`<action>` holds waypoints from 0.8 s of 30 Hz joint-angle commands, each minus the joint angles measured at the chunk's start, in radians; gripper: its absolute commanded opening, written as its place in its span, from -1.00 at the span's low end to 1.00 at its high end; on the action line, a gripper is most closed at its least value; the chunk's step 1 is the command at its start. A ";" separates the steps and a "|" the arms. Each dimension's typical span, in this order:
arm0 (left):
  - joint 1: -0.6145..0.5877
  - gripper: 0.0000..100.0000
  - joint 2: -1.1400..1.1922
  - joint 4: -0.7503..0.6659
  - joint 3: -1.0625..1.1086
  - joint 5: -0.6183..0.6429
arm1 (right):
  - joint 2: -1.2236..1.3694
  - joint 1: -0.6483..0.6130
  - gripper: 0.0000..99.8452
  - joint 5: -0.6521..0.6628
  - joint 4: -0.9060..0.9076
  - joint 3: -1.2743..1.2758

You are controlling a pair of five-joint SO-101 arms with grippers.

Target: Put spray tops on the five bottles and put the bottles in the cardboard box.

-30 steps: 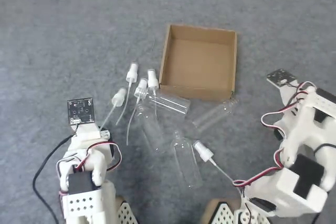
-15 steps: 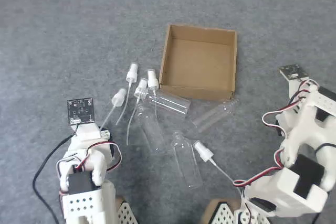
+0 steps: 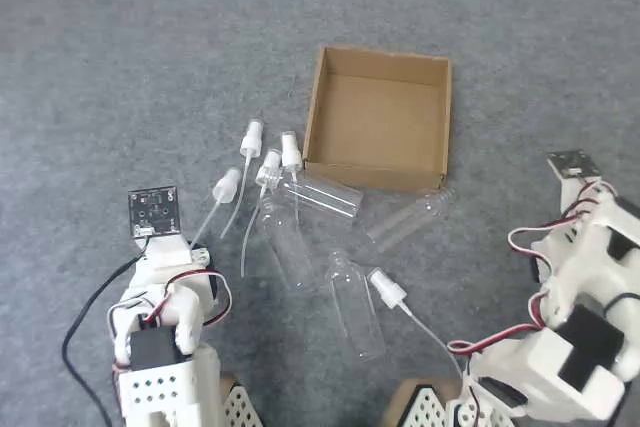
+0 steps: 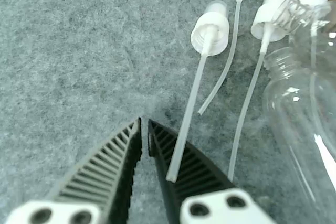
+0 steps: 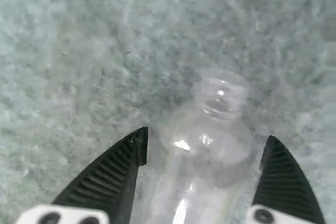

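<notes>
My left gripper (image 4: 144, 125) is shut and empty, its tips on the carpet. The thin tube of a white spray top (image 4: 210, 27) lies across one finger. More spray tops (image 4: 270, 9) and a clear bottle (image 4: 304, 103) lie beside it. My right gripper (image 5: 206, 135) is open over a clear topless bottle (image 5: 218, 114) that lies between its fingers, neck pointing away. In the high view, several clear bottles (image 3: 285, 242) and spray tops (image 3: 252, 137) lie in front of the cardboard box (image 3: 310, 112), with one spray top (image 3: 387, 289) against a bottle (image 3: 357, 312).
The box is open and brown, at the table's middle back. The left arm (image 3: 165, 292) stands at the near left, the right arm (image 3: 580, 297) at the near right. Grey carpet covers the table, with room on the far left and far right.
The right arm has shifted a little to the right and turned its gripper. The left arm and the objects have not moved.
</notes>
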 commanded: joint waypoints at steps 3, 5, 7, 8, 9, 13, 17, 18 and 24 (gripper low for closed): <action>-0.005 -0.98 -0.008 -0.009 -0.004 0.002 | -0.061 0.004 -0.71 -0.012 -0.039 0.009; 0.003 -0.98 -0.008 -0.017 -0.004 0.000 | -0.061 0.004 -0.82 -0.012 -0.048 0.008; -0.002 -0.97 -0.008 -0.057 -0.004 -0.028 | -0.061 0.005 -0.89 -0.012 -0.073 0.008; -0.005 -0.97 -0.008 -0.086 -0.004 -0.074 | -0.061 0.007 -0.91 -0.012 -0.082 0.008; -0.005 -0.97 -0.008 -0.114 -0.004 -0.149 | -0.061 0.008 -0.94 -0.012 -0.087 0.009; -0.031 -0.97 -0.008 -0.170 -0.033 -0.552 | -0.061 0.007 -0.99 0.029 -0.087 0.012; -0.055 -0.97 0.003 -0.078 -0.216 -0.560 | -0.059 0.008 -0.99 0.057 -0.105 0.035; -0.064 -0.97 0.009 -0.038 -0.278 -0.554 | -0.059 0.007 -0.99 0.057 -0.127 0.046; -0.071 -0.91 0.241 0.173 -0.648 -0.600 | -0.059 0.004 -0.99 0.058 -0.206 0.100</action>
